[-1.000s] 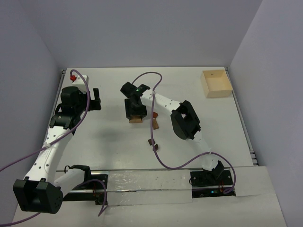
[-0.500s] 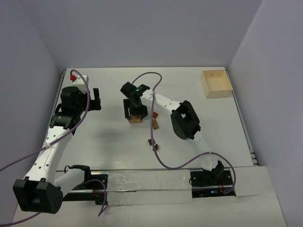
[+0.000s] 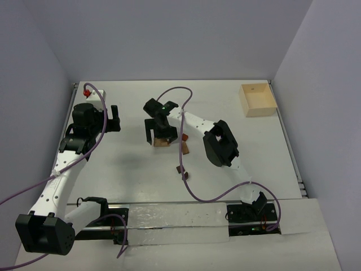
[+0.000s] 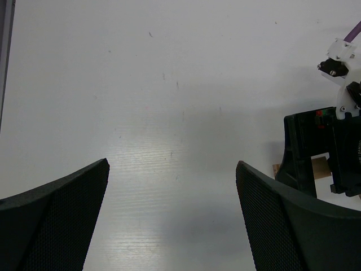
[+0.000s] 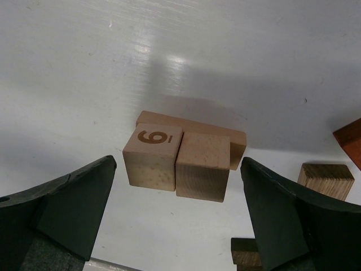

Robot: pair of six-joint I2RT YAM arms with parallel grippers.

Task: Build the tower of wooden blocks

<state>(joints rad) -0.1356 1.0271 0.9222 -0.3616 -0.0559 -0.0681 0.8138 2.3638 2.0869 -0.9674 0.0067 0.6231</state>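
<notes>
The wood block tower (image 5: 177, 161) shows in the right wrist view as two pale cubes side by side, one marked "6" (image 5: 153, 155), resting on a flat light tan piece (image 5: 237, 144). My right gripper (image 5: 177, 164) is open, with one finger on each side of the cubes and touching neither. In the top view it (image 3: 161, 131) hovers over the stack (image 3: 162, 143) at mid-table. My left gripper (image 3: 114, 118) is open and empty over bare table at the left; in its own wrist view (image 4: 172, 214) only white table lies between its fingers.
Loose blocks lie right of the stack: a reddish one (image 3: 184, 137), a tan one (image 3: 185, 148) and a dark one (image 3: 179, 169). A large pale wooden box (image 3: 258, 100) stands at the back right. A purple cable (image 3: 183, 169) crosses the table.
My right gripper's fingers have spread apart over the stack, letting go of the cube. The left arm has not moved.
</notes>
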